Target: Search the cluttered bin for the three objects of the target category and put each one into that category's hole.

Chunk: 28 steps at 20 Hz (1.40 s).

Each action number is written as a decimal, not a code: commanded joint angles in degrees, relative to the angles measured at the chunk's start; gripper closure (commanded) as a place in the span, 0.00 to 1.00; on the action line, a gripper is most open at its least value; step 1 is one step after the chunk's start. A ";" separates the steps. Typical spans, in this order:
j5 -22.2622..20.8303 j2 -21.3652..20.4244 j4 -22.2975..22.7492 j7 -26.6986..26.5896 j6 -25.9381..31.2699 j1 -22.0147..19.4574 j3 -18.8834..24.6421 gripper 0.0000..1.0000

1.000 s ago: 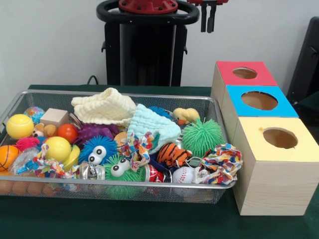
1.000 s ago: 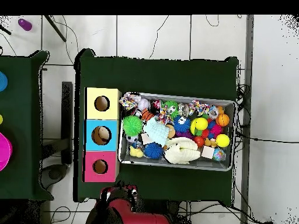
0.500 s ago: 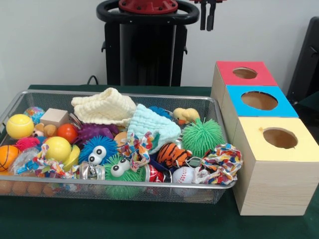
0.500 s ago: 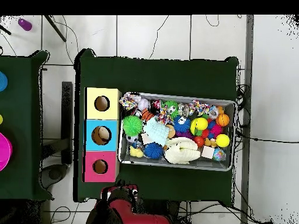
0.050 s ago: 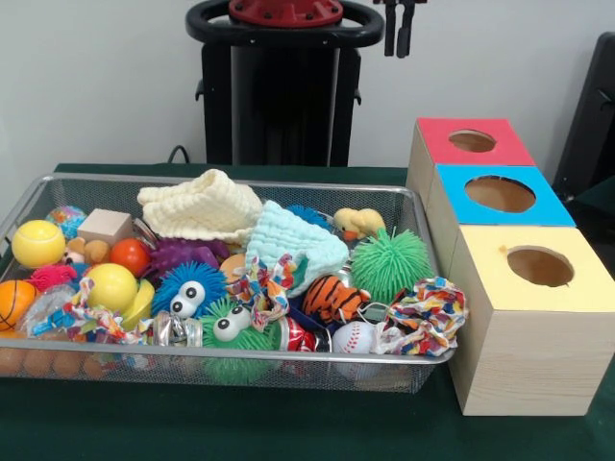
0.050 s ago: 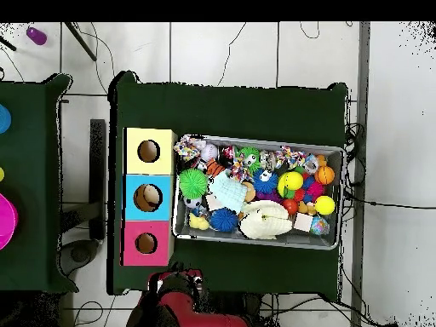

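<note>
Plain pale wall across the upper frame in the front view. Dark green cloth covers the surface. Overhead: white tiled floor, black cables trailing at right, second green surface at left.

A wire bin sits on the table, with three boxes in a row touching one another just beside one of its short ends, each with a hole in its top. Inside the bin, two folded cloths lie along the far wall, near the middle. A spiky ball and a knotted rope toy lie at the end next to the boxes, with a baseball against the near wall beside the rope toy. Two fuzzy toys with eyes lie at the middle of the near wall. Smooth balls crowd the end away from the boxes, a wooden block among them.
</note>
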 commanded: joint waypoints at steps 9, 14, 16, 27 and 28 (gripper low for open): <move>-3.73 1.14 2.82 5.49 1.12 -0.17 1.31 1.00; -4.23 1.10 2.54 6.10 1.39 0.64 0.72 1.00; -4.26 1.21 2.46 6.26 1.44 0.86 0.63 1.00; -4.17 0.91 2.24 6.43 1.96 2.22 -0.11 1.00; -4.16 0.87 2.20 6.44 2.01 2.28 -0.18 1.00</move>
